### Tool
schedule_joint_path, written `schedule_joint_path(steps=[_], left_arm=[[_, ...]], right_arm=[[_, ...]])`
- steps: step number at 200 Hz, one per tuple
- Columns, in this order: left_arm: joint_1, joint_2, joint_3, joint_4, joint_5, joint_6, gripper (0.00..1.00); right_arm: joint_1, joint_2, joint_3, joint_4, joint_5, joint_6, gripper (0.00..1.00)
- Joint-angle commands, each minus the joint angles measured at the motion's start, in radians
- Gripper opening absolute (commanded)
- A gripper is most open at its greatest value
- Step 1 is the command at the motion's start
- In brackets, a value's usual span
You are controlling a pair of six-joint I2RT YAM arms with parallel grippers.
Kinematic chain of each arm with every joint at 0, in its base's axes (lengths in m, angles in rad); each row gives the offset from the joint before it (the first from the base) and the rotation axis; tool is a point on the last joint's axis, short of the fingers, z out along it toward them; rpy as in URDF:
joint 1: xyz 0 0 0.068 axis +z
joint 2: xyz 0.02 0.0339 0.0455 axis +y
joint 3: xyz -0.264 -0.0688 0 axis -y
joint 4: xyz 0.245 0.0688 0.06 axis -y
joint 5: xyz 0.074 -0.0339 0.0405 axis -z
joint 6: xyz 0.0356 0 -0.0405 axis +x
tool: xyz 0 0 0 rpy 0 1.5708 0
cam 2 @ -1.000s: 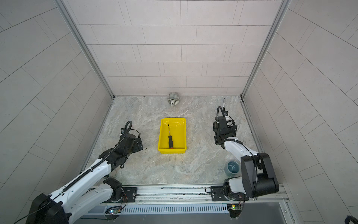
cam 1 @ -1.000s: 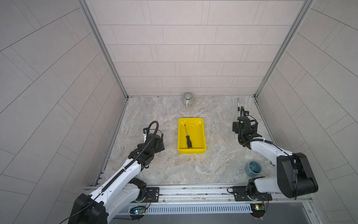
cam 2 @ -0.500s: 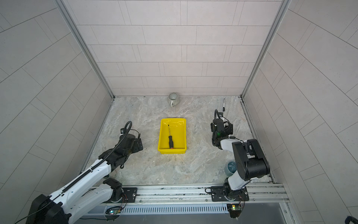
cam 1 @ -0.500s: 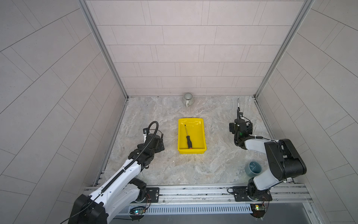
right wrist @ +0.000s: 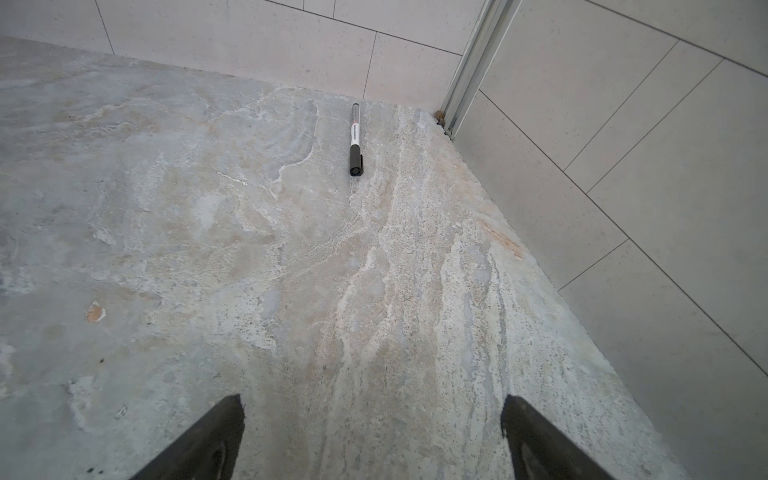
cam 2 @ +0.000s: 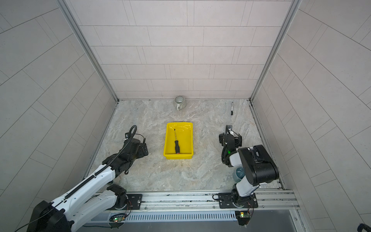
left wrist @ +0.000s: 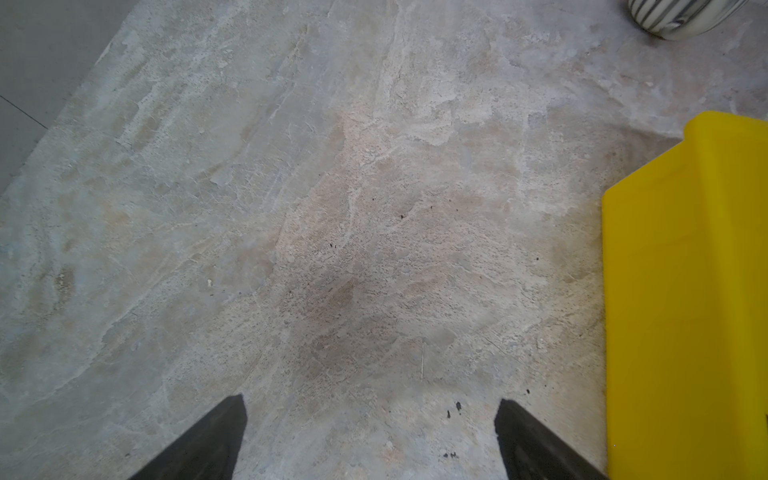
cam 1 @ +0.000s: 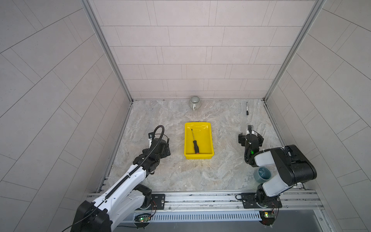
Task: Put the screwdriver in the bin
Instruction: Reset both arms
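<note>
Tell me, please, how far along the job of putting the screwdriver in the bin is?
Done: the screwdriver lies flat inside the yellow bin, seen in both top views. In hand: nothing; the left end effector and right end effector are both open and empty, over bare tabletop on either side of the bin. Left: nothing visible for the task itself.

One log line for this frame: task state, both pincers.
task: screwdriver lying in bin | left pincer: open, empty, beside bin | right pincer: open, empty, marker ahead | status: placed
</note>
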Motion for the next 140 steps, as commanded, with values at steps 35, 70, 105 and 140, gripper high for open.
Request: schedule_joint_path(steps=[35, 70, 105, 140], left_arm=[[0.000, 0.019, 0.016, 0.007, -0.011, 0.003, 1.00], [-0.001, 0.032, 0.028, -0.010, -0.078, -0.027, 1.00], [-0.001, 0.041, 0.034, 0.104, -0.110, 0.069, 1.00], [-0.001, 0.088, 0.015, 0.463, -0.248, 0.128, 1.00]], right_arm=[[0.005, 0.009, 0.027, 0.090, -0.002, -0.027, 0.99], [0.005, 0.009, 0.031, 0.084, -0.004, -0.027, 0.99], [0.005, 0.009, 0.030, 0.087, -0.004, -0.028, 0.99], [0.005, 0.010, 0.029, 0.087, -0.004, -0.028, 0.99]])
